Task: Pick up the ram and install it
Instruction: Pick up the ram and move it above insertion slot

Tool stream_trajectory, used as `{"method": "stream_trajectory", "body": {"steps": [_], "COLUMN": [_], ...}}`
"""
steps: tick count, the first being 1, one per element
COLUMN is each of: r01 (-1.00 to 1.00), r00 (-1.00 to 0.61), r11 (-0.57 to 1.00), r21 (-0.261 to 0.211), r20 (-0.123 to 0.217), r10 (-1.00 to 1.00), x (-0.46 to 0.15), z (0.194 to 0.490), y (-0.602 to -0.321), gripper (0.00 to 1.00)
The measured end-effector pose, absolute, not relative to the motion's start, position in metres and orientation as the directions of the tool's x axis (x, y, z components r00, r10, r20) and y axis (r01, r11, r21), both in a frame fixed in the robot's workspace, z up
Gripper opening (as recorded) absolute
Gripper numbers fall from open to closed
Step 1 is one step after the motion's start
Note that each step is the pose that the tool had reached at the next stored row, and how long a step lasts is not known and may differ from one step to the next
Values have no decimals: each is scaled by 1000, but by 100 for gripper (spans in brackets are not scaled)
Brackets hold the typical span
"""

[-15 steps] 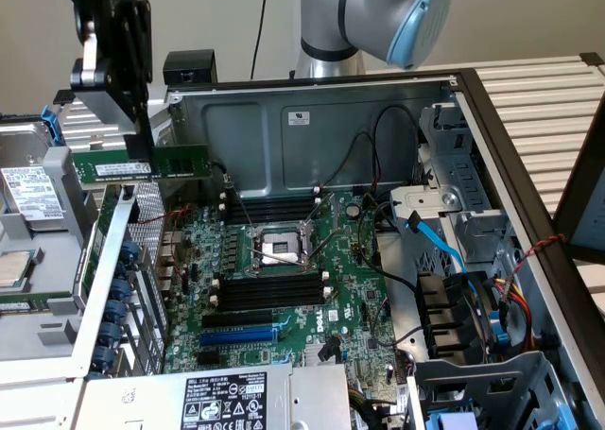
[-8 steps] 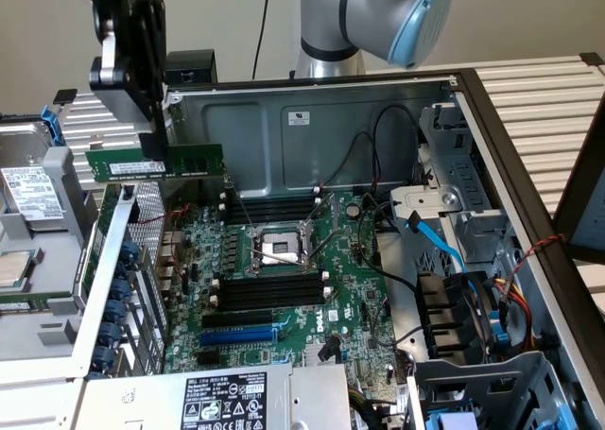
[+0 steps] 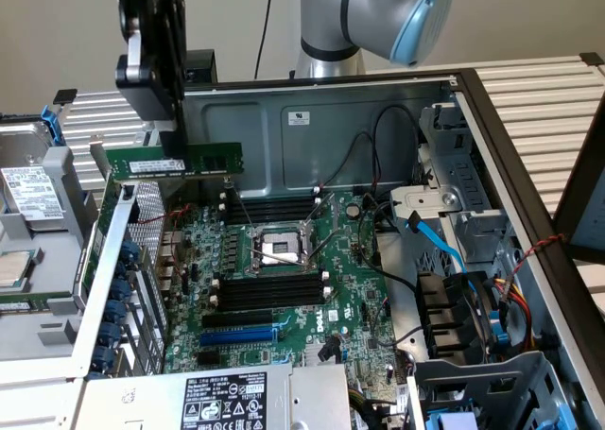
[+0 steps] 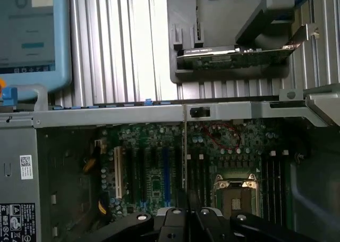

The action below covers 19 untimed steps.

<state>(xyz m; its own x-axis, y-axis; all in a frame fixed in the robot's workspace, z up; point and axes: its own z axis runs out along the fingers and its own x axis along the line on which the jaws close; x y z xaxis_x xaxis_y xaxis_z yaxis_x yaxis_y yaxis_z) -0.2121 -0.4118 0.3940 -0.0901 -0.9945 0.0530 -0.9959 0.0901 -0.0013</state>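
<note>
The ram (image 3: 175, 162) is a long green stick with a white label strip. It hangs level in the air above the far edge of the open computer case, on the exterior view's left. My gripper (image 3: 174, 145) is shut on its top edge near the middle. In the wrist view the ram (image 4: 185, 162) appears edge-on as a thin dark line rising from between my gripper (image 4: 186, 214) fingers, over the motherboard. The black memory slots (image 3: 272, 289) lie beside the CPU socket (image 3: 280, 247), well below and to the exterior view's right of the stick.
The motherboard (image 3: 350, 298) lies flat in the metal case (image 3: 378, 118). A blue expansion slot (image 3: 236, 336) is nearer the front. Loose black, blue and red cables (image 3: 430, 236) and drive bays sit on the exterior view's right. A removed card and bracket (image 3: 38, 260) lie outside the case.
</note>
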Motion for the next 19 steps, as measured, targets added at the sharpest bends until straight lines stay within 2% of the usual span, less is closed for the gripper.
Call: {"method": "stream_trajectory", "body": {"steps": [19], "r01": [-997], "r00": [-83], "r11": [83], "r21": [-1], "r20": [53], "r10": [-995], "x": [-151], "z": [394], "y": [-412], "gripper": [12]}}
